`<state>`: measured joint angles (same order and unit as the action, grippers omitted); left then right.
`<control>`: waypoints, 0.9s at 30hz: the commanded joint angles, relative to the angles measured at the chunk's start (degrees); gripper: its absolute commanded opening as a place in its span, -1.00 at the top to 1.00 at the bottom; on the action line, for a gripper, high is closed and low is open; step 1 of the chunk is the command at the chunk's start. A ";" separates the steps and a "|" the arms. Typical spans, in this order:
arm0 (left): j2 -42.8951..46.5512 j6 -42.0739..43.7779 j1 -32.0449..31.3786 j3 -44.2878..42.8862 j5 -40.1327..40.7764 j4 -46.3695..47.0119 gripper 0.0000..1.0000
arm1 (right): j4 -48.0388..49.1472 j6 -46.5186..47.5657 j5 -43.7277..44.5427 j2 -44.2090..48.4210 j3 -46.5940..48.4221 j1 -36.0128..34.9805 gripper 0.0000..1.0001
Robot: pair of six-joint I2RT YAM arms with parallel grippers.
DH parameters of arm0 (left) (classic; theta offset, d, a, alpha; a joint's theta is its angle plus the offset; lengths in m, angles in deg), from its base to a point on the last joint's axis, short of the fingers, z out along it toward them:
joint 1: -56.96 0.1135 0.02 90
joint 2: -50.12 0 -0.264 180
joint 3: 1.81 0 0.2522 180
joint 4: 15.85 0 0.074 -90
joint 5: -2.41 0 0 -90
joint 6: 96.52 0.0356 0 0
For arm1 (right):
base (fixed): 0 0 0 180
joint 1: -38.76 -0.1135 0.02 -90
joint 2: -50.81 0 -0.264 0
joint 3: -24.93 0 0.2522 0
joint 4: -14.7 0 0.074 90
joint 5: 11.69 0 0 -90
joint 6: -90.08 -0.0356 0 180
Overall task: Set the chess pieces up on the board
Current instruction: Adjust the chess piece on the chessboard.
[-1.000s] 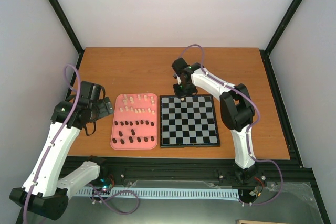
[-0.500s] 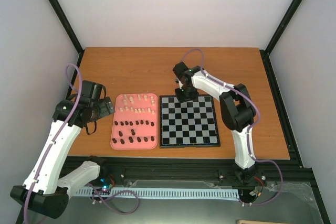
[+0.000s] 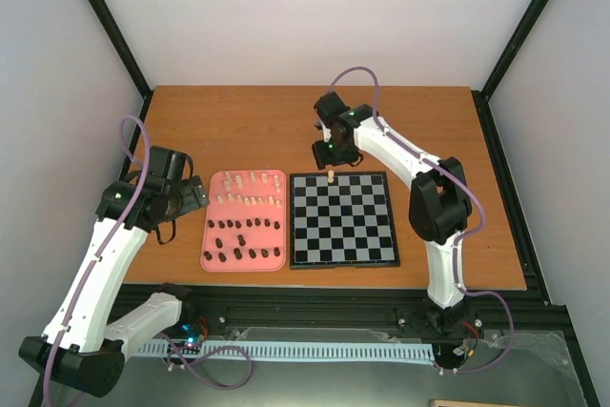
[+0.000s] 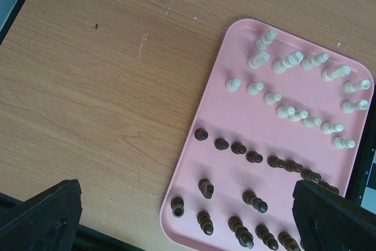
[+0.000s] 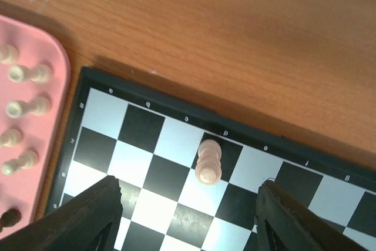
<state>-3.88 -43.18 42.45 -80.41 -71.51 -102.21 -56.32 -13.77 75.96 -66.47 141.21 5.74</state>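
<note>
A single cream chess piece stands upright and free on a black square in the far row of the board, also seen from above as the lone piece on the board. My right gripper hovers open above it, its fingers well apart on either side and touching nothing. From above, the right gripper hangs over the board's far edge. The other cream pieces and dark pieces lie in the pink tray. My left gripper is open above the bare table just left of the tray and holds nothing.
The pink tray lies just left of the board, cream pieces in its far half and dark pieces in its near half. Bare wooden table surrounds both. Black frame posts stand at the table's corners.
My right gripper opened, released the cream piece onto the board's far row, and rose back away from it. The left arm has barely moved.
</note>
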 commanded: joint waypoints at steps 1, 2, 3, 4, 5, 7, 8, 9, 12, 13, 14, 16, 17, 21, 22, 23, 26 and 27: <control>-0.18 0.19 0.39 -0.43 -0.76 1.53 -1.00 | -1.33 -0.05 0.00 0.03 2.51 0.32 -0.25; -0.17 0.19 0.43 -0.43 -0.77 1.56 -1.00 | -1.16 -0.12 0.06 -0.52 2.46 0.32 -0.26; -0.08 0.19 0.41 -0.50 -0.75 1.53 -0.99 | -0.90 -0.13 0.29 -0.96 2.42 0.32 -0.26; -0.01 0.19 0.37 -0.50 -0.70 1.42 -0.99 | -0.59 -0.11 0.66 -1.55 2.44 0.36 -0.26; 0.11 0.17 0.43 -0.47 -0.75 1.36 -0.99 | -0.47 -0.13 1.07 -2.23 2.60 0.35 -0.27; 0.30 0.19 0.39 -0.48 -0.57 1.11 -0.99 | -0.94 -0.02 1.59 -4.19 3.55 0.32 -0.27; 0.40 0.15 0.43 -0.47 -0.48 0.92 -0.99 | -1.33 -0.04 1.64 -4.93 3.90 0.32 -0.27; 0.51 0.11 0.42 -0.53 -0.32 0.70 -1.00 | -1.56 -0.04 1.66 -5.50 4.18 0.32 -0.27; 0.97 -0.06 0.40 -0.55 -0.02 0.28 -1.00 | -1.74 -0.04 1.83 -6.56 4.09 0.32 -0.27; 1.13 -0.07 0.43 -0.51 0.03 0.20 -0.99 | -1.88 0.03 2.03 -6.85 3.96 0.32 -0.27; 1.26 -0.13 0.39 -0.51 0.07 0.11 -0.99 | -2.06 0.04 2.24 -7.14 3.80 0.36 -0.27; 1.36 -0.20 0.42 -0.38 0.22 -0.06 -0.99 | -2.39 0.13 2.56 -7.64 3.55 0.32 -0.27; 1.43 -0.24 0.36 -0.42 0.24 -0.08 -0.99 | -2.38 0.09 2.87 -7.74 3.30 0.32 -0.27; 1.42 -0.33 0.39 -0.34 0.19 -0.15 -1.00 | -1.98 -0.25 4.53 -7.67 2.23 0.32 -0.27; 1.44 -0.34 0.43 -0.29 0.14 -0.10 -0.99 | -2.02 -0.34 5.00 -7.70 2.13 0.32 -0.27; 1.42 -0.38 0.43 -0.29 0.18 -0.06 -0.99 | -2.10 -0.36 5.28 -7.73 2.08 0.32 -0.27; 1.51 -0.19 0.42 -0.13 0.09 -0.11 -1.00 | -2.43 -0.37 5.82 -8.33 1.73 0.32 -0.28; 1.46 -0.16 0.42 -0.11 0.09 -0.09 -0.99 | -2.43 -0.43 5.93 -8.47 1.53 0.32 -0.28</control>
<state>-3.11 -43.18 42.45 -80.38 -71.67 -101.62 -57.80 -13.77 79.87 -74.07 143.57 5.72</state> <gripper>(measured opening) 0.998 0.638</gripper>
